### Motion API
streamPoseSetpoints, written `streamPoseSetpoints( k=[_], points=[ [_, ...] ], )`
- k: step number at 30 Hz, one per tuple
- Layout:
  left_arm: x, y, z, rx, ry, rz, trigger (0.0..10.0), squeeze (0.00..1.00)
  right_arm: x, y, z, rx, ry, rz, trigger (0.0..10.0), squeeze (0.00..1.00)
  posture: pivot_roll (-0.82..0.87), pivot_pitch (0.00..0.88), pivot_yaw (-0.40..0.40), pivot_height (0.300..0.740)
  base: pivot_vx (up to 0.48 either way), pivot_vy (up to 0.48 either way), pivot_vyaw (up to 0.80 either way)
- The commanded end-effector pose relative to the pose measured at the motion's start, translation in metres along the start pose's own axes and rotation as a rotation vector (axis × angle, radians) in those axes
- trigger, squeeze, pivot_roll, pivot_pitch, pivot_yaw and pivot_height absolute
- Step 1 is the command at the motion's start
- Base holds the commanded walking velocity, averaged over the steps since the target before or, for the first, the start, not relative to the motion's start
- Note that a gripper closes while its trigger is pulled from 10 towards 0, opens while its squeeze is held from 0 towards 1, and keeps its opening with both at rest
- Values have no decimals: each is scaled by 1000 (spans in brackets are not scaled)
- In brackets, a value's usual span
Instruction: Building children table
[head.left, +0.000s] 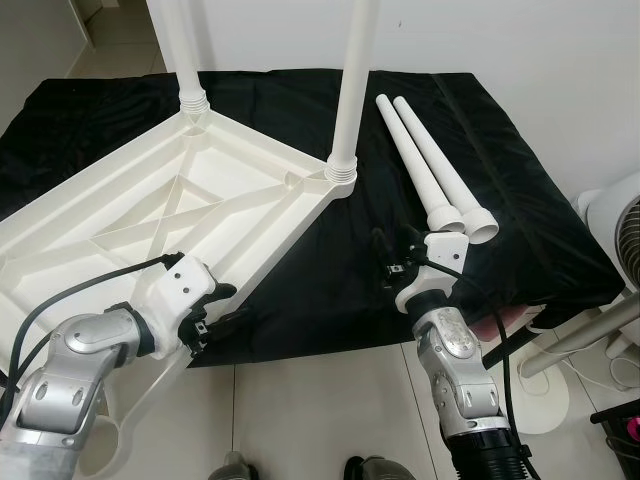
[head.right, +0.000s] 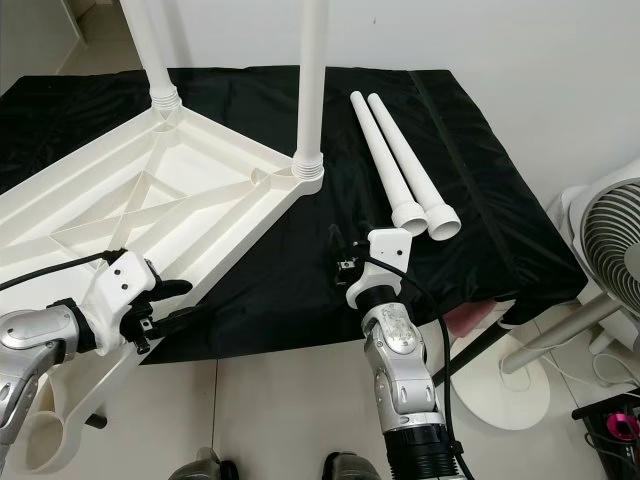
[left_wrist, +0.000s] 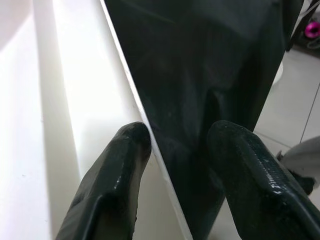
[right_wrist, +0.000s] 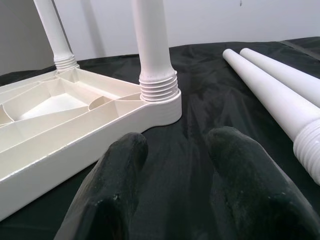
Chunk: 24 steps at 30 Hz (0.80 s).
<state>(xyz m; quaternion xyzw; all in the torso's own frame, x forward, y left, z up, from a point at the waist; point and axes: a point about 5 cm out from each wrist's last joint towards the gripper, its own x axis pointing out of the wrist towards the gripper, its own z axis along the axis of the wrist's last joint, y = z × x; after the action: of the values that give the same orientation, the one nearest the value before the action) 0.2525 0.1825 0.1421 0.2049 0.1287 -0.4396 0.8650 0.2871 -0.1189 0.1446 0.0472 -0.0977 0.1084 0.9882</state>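
A white plastic tabletop lies upside down on a black cloth. Two white legs stand screwed into its far corners, one at the left and one at the right. Two loose legs lie side by side on the cloth to the right. My left gripper is open at the tabletop's near edge; the left wrist view has its fingers either side of the white rim. My right gripper is open, low over the cloth between the tabletop's corner and the loose legs.
The cloth-covered surface ends at a front edge just before my arms, with tiled floor below. A white pedestal fan and its round base stand at the right. A pink object sits under the cloth's front right corner.
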Motion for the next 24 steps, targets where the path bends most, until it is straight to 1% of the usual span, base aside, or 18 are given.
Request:
streamPoseSetpoints(
  k=[1,5,6,7,8,9,10,11,12,13,16,18,19,20,21,22,23,24],
  points=[
    [5,4,-10,-25,53,92,10000,0,0,0,-2,-5,7,4,10000,0,-13,72,0,740,0,0,0],
    [6,6,-11,-18,65,116,10000,0,0,0,-2,-5,8,3,10000,0,-14,71,3,740,0,0,0],
    [7,12,-12,-11,86,169,9020,0,0,0,-2,-5,8,2,10000,0,-15,71,4,740,0,0,0],
    [7,12,-12,-11,86,169,9020,0,0,0,-2,-5,8,2,10000,0,-15,71,4,740,0,0,0],
    [8,20,-14,-18,104,227,8706,0,-1,0,-3,-5,9,2,10000,0,-15,72,5,740,0,0,0],
    [8,20,-14,-18,104,227,8706,0,-1,0,-3,-5,9,2,10000,0,-15,72,5,740,0,0,0],
    [10,27,-13,-37,111,288,4941,0,-1,0,-3,-5,9,0,10000,0,-15,74,6,740,0,0,0],
    [10,27,-13,-37,111,288,4941,0,-1,0,-3,-5,9,0,10000,0,-15,74,6,740,0,0,0],
    [11,34,-12,-57,112,338,314,0,-1,0,-3,-3,10,-2,10000,0,-15,76,8,740,0,0,0],
    [12,39,-9,-65,99,381,0,0,-1,0,-3,-3,11,-3,10000,0,-15,78,8,740,0,0,0],
    [13,42,-6,-72,90,406,0,0,-2,0,-4,-2,11,-4,10000,0,-14,79,7,740,0,0,0],
    [19,48,1,-75,70,453,0,0,-2,1,-4,0,12,-4,10000,0,-14,81,8,740,0,0,0],
    [19,48,1,-75,70,453,0,0,-2,1,-4,0,12,-4,10000,0,-14,81,8,740,0,0,0],
    [23,51,5,-74,64,482,0,0,-1,1,-4,2,12,-4,10000,0,-14,83,8,740,0,0,0],
    [27,54,8,-77,61,509,941,0,-1,2,-4,2,12,-5,10000,0,-14,83,8,740,0,0,0],
    [27,54,8,-77,61,509,941,0,-1,2,-4,2,12,-5,10000,0,-14,83,8,740,0,0,0],
    [31,58,13,-73,50,552,1804,0,-1,2,-4,3,11,-6,10000,0,-15,84,10,740,0,0,0],
    [31,58,13,-73,50,552,1804,0,-1,2,-4,3,11,-6,10000,0,-15,84,10,740,0,0,0]
  ],
)
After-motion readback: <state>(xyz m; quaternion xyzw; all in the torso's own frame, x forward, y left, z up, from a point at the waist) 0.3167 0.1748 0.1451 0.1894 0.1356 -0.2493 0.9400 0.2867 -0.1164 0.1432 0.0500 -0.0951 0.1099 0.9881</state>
